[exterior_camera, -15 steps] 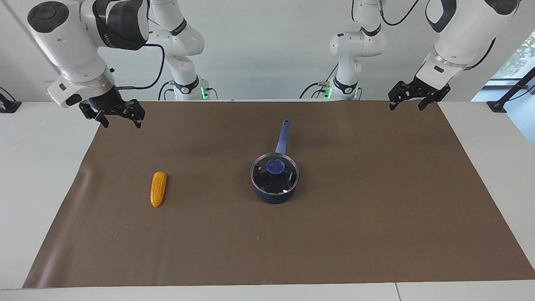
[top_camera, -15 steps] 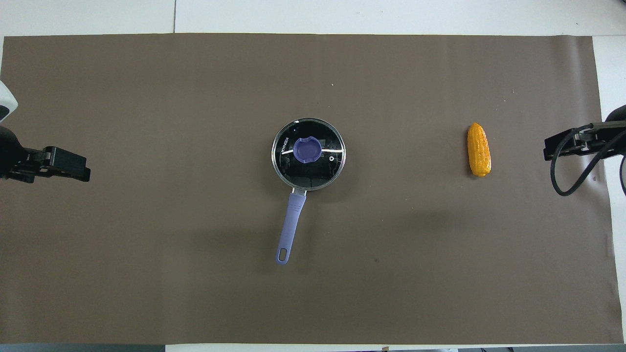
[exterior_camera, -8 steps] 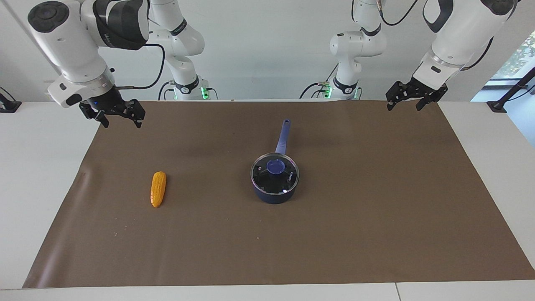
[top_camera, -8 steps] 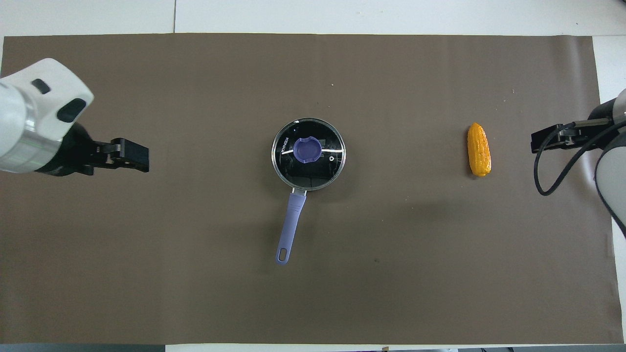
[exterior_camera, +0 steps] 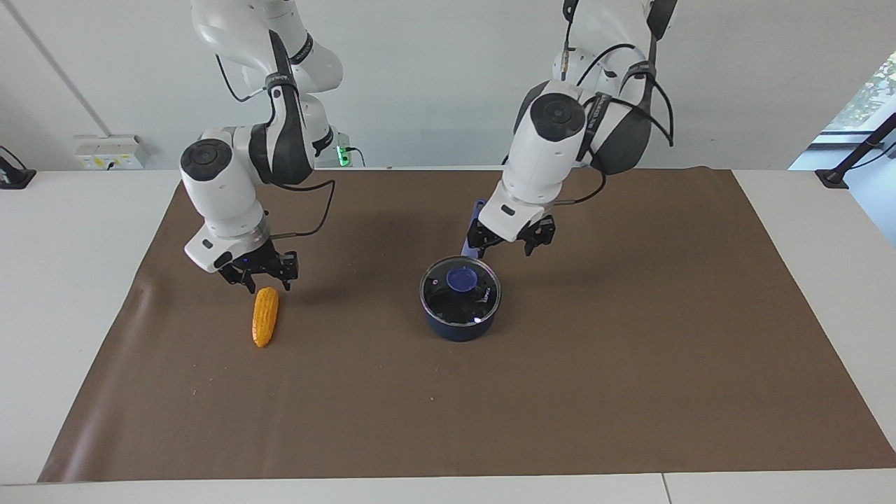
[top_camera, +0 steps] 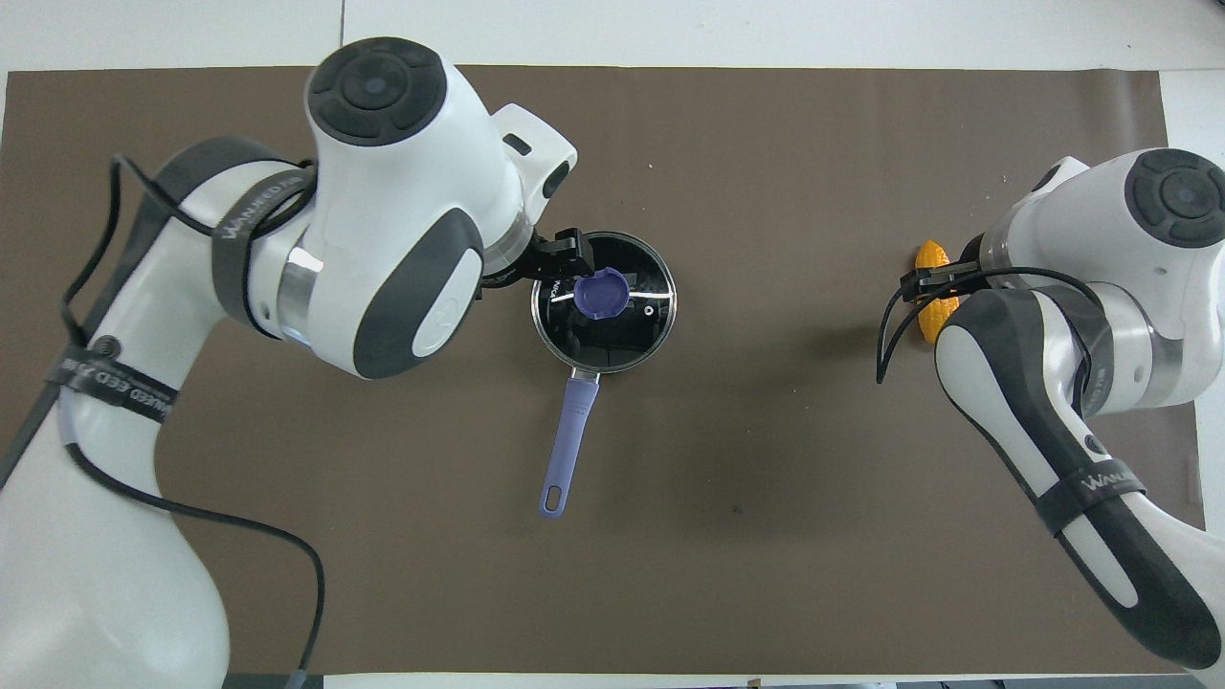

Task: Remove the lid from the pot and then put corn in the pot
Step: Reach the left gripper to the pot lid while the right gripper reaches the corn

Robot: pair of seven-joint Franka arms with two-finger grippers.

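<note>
The dark blue pot [exterior_camera: 458, 327] stands mid-mat with its long handle [top_camera: 572, 421] pointing toward the robots. The glass lid [exterior_camera: 483, 301] with its blue knob [exterior_camera: 462, 279] lies on it. My left gripper [exterior_camera: 509, 245] hangs open above the lid, off the knob toward the left arm's end of the table [top_camera: 565, 268]. It touches nothing. The yellow corn [exterior_camera: 265, 318] lies on the mat toward the right arm's end. My right gripper [exterior_camera: 257, 280] hovers just over it with fingertips apart. From overhead it [top_camera: 921, 285] covers the middle of the corn [top_camera: 932, 256].
A brown mat [exterior_camera: 630, 350] covers most of the white table [exterior_camera: 63, 280]. Both arms stretch out over the mat, and the left arm's bulk [top_camera: 383, 211] hides the ground beside the pot. Nothing else lies on the mat.
Both arms swung in from the table's ends. The left gripper now hangs over the lid, the right gripper over the corn. Pot, lid and corn have not moved.
</note>
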